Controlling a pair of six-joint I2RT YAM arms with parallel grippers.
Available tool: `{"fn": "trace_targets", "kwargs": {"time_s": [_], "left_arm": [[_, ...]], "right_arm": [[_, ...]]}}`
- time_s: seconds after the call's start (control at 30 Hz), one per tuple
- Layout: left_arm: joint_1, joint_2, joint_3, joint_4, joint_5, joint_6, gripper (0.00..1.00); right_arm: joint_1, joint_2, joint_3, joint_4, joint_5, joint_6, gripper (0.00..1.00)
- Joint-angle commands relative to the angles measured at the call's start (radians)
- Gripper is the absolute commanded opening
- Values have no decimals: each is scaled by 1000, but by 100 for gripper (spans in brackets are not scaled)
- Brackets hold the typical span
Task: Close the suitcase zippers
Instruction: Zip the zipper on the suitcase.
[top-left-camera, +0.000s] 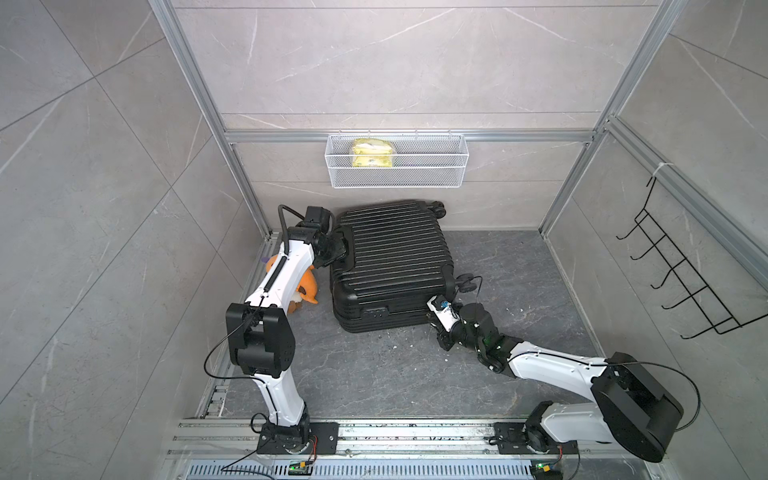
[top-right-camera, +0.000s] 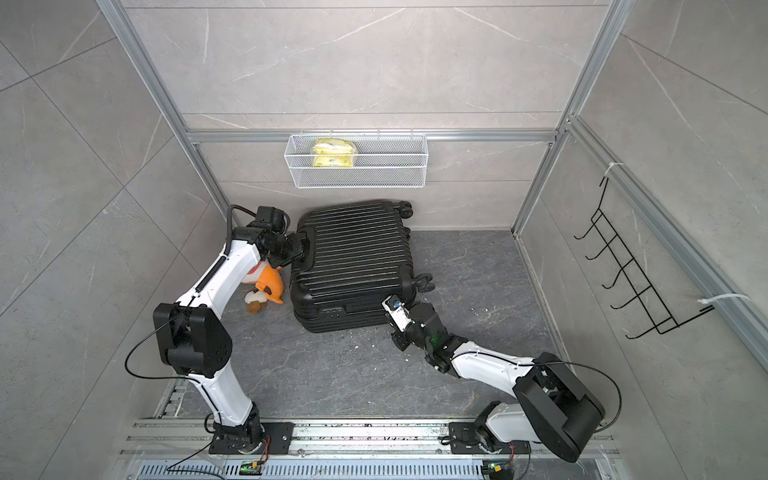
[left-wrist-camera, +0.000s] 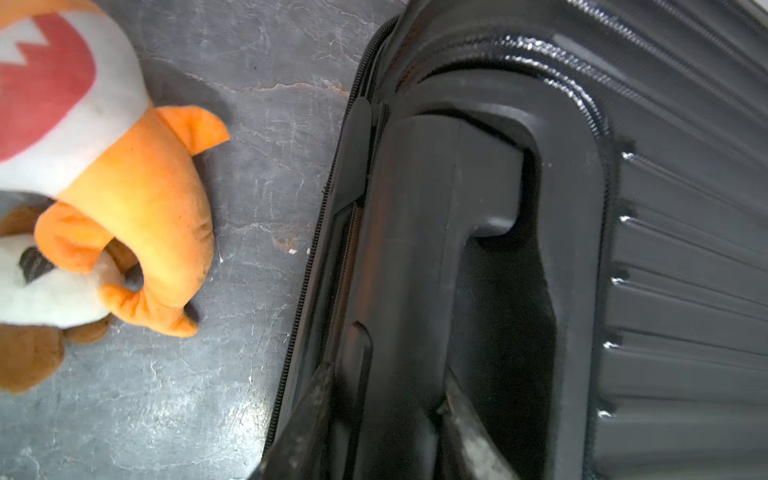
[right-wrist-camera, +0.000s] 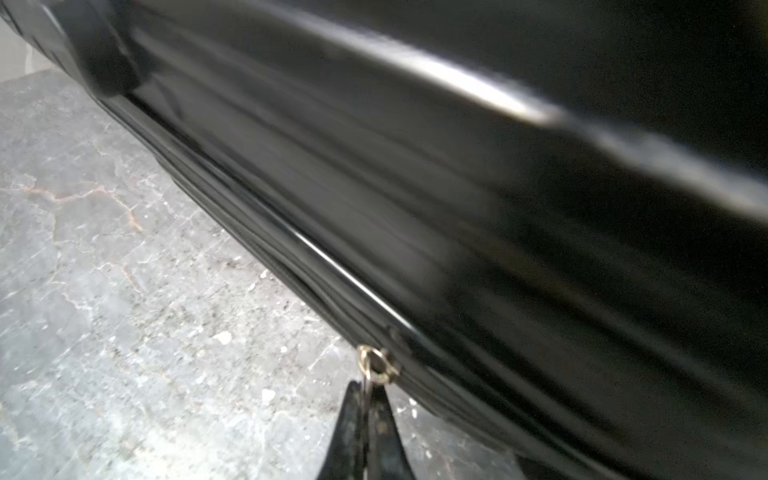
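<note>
Your ribbed, glossy black hard-shell suitcase (top-left-camera: 390, 257) lies flat on the grey stone-patterned floor (top-left-camera: 415, 374). Your left gripper (left-wrist-camera: 386, 428) clamps its one moulded handle (left-wrist-camera: 419, 249). Your right gripper (right-wrist-camera: 365, 390) pinches one small metallic pull tab (right-wrist-camera: 376, 365) on the coiled zipper track (left-wrist-camera: 307, 266).

Soft, even overhead light keeps both top views bright and sharp, the frame posts (top-left-camera: 195, 83) splaying toward the edges, while the right wrist view smears the suitcase (right-wrist-camera: 457, 208) shell into blur under a white glare streak and the left wrist view softens the near plush toy (left-wrist-camera: 124, 187) above a crisp floor (left-wrist-camera: 232, 166).
</note>
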Motion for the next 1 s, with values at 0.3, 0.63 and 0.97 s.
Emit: {"fn": "trace_targets", "kwargs": {"time_s": [0.3, 0.63, 0.97], "left_arm": [[-203, -175, -158, 215, -281, -610, 0], [-361, -201, -274, 236, -531, -896, 0], [-473, -186, -291, 239, -669, -1079, 0]], "right_arm": [[194, 5, 103, 49, -72, 2, 0], [353, 61, 162, 90, -21, 17, 0], [447, 159, 255, 112, -11, 36, 0]]}}
